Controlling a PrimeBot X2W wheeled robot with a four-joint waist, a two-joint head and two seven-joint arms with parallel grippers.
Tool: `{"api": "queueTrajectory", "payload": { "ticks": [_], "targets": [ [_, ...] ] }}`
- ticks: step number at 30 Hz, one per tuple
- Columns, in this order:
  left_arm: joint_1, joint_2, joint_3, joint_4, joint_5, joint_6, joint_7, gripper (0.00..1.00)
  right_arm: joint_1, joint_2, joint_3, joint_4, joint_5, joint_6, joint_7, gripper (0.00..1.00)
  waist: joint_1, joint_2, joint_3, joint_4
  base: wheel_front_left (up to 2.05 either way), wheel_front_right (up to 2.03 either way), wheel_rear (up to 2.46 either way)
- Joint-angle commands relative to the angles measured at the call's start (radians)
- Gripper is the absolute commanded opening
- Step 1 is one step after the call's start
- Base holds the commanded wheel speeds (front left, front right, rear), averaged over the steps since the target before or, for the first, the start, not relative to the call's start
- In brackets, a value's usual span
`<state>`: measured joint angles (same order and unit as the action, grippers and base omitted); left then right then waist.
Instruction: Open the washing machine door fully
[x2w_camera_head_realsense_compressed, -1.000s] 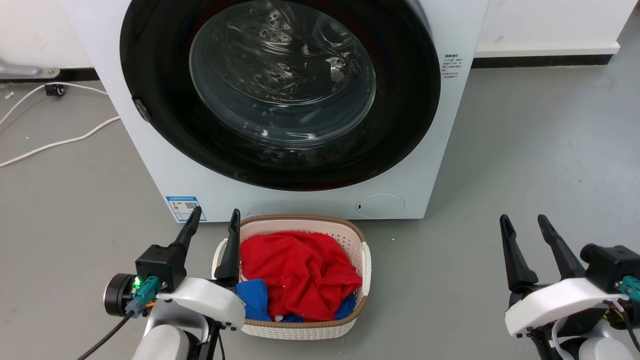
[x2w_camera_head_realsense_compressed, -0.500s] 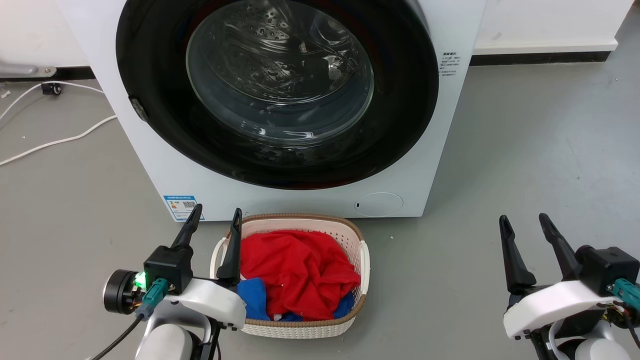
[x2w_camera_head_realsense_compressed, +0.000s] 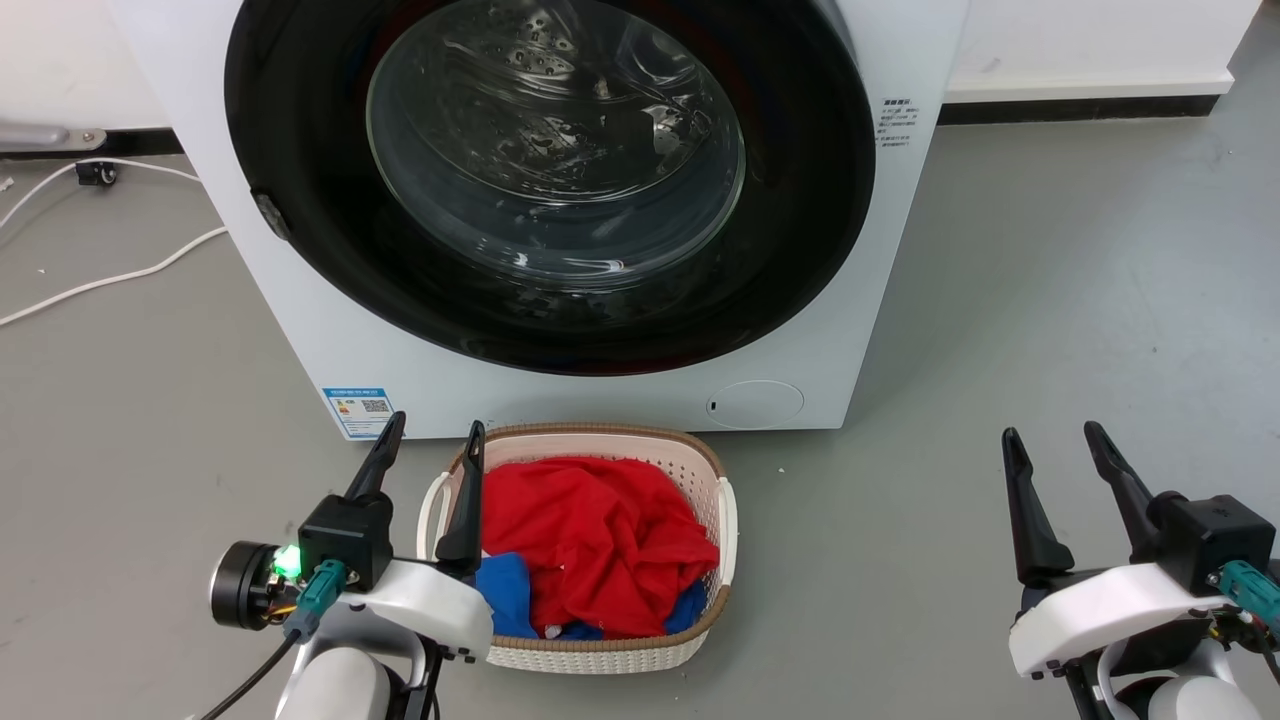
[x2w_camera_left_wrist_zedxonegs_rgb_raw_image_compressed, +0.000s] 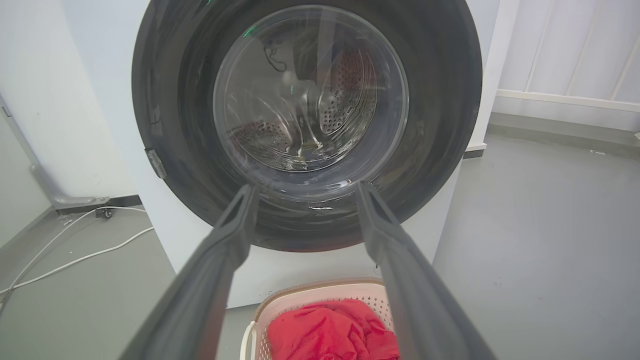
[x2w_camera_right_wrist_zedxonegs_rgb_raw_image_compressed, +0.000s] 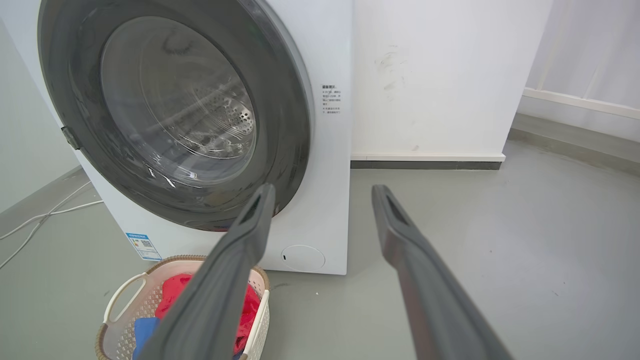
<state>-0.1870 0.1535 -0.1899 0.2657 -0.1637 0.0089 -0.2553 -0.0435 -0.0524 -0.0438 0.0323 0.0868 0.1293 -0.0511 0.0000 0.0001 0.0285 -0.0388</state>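
The washing machine door (x2w_camera_head_realsense_compressed: 815, 200) lay flat against the front of the washing machine (x2w_camera_head_realsense_compressed: 300, 320). A white laundry basket (x2w_camera_head_realsense_compressed: 727, 520) of red and blue clothes stood just before the machine. The left gripper (x2w_camera_head_realsense_compressed: 436, 425) hovered before the machine's lower left corner, fingers spread wide and empty. The right gripper (x2w_camera_head_realsense_compressed: 1050, 432) hung beyond the machine's right side, equally wide and empty.

The washing machine (x2w_camera_head_realsense_compressed: 300, 330) is stood on the floor (x2w_camera_head_realsense_compressed: 1050, 300) with a wall (x2w_camera_head_realsense_compressed: 1080, 40) behind it, and the washing machine door (x2w_camera_head_realsense_compressed: 800, 200) is set across most of its front. Low on that front, a label sticker (x2w_camera_head_realsense_compressed: 357, 410) is placed at the left and a round flap (x2w_camera_head_realsense_compressed: 755, 402) at the right. A laundry basket (x2w_camera_head_realsense_compressed: 590, 432) is set just before the machine, with clothes (x2w_camera_head_realsense_compressed: 590, 540) heaped in it. Cables (x2w_camera_head_realsense_compressed: 110, 280) are laid on the floor to the machine's left. The left pincer (x2w_camera_head_realsense_compressed: 437, 422) is held beside the basket's left rim, the right pincer (x2w_camera_head_realsense_compressed: 1051, 430) well apart to its right.
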Motion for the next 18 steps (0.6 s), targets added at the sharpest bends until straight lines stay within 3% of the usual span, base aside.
{"api": "queueTrajectory", "payload": {
  "ticks": [1,18],
  "targets": [
    [-0.011,-0.001,0.003,0.006,0.013,0.0,-0.006,1.0,-0.006,0.003,-0.002,-0.001,-0.014,0.002,-0.006,1.0,0.0,-0.0001,-0.001,-0.001,0.0,0.0,0.0],
    [-0.01,-0.021,0.02,0.058,-0.008,0.001,-0.01,1.0,-0.009,0.003,-0.016,0.018,0.004,0.002,-0.024,1.0,0.0,-0.0001,-0.003,0.002,0.0,0.0,0.0]
  ]
}}
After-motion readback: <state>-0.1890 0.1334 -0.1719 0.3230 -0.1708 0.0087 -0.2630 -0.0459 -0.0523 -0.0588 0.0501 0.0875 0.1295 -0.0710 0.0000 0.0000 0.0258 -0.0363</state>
